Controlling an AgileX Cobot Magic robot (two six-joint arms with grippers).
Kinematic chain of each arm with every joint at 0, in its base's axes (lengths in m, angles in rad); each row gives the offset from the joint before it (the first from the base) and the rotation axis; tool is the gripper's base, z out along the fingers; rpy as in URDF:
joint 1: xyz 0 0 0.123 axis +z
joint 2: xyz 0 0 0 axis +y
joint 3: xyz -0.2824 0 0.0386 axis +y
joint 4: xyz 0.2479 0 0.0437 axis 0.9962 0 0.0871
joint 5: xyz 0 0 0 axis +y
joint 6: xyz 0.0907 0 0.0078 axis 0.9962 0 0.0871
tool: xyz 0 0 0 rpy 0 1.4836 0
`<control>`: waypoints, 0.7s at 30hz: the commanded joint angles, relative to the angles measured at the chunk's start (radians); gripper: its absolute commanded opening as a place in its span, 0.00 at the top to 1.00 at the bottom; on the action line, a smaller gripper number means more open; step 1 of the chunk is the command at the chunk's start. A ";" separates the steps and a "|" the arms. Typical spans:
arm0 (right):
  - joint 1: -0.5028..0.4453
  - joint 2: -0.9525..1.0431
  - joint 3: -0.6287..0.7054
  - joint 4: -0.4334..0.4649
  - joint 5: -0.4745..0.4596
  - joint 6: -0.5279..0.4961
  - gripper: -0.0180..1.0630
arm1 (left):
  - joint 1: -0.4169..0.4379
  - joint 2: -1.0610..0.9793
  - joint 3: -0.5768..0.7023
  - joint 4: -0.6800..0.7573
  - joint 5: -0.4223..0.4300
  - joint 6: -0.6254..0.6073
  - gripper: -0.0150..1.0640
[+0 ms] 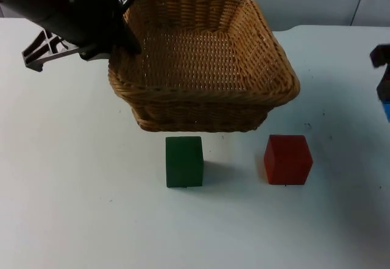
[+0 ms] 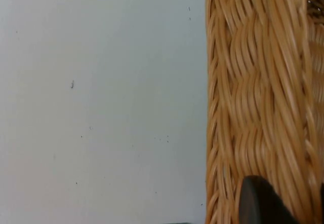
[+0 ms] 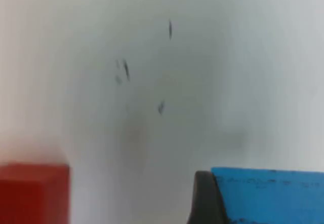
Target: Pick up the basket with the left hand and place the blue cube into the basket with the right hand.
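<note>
A woven wicker basket (image 1: pixel 207 68) hangs a little above the table at the back centre, tilted. My left gripper (image 1: pixel 125 36) is shut on its left rim, one finger reaching inside. The left wrist view shows the basket's wall (image 2: pixel 258 107) and a black fingertip (image 2: pixel 260 203) against it. At the far right edge my right gripper (image 1: pixel 382 68) is shut on the blue cube (image 1: pixel 387 111), of which a sliver shows below it. The right wrist view has the blue cube (image 3: pixel 268 193) pressed against a black fingertip (image 3: pixel 205 201), above the table.
A green cube (image 1: pixel 184 161) stands in front of the basket, and a red cube (image 1: pixel 287 159) to its right. The red cube (image 3: pixel 33 193) also appears in the right wrist view. Bare white table lies to the left and along the front.
</note>
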 commanded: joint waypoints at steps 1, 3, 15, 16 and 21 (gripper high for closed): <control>0.003 -0.065 -0.036 -0.012 0.034 0.008 0.99 | -0.005 -0.017 -0.001 -0.020 -0.023 -0.002 0.99; 0.008 -0.125 -0.099 -0.001 0.069 0.008 0.99 | -0.005 -0.017 -0.001 -0.020 -0.021 -0.002 0.99; 0.330 -0.131 -0.459 -0.004 0.079 0.002 0.99 | -0.005 -0.017 -0.001 -0.022 -0.022 -0.002 0.99; 0.330 -0.131 -0.459 -0.004 0.079 0.002 0.99 | -0.005 -0.017 -0.001 -0.022 -0.022 -0.002 0.99; 0.459 0.004 -0.572 -0.008 0.086 0.000 0.99 | -0.005 -0.017 -0.001 -0.027 -0.023 -0.002 0.99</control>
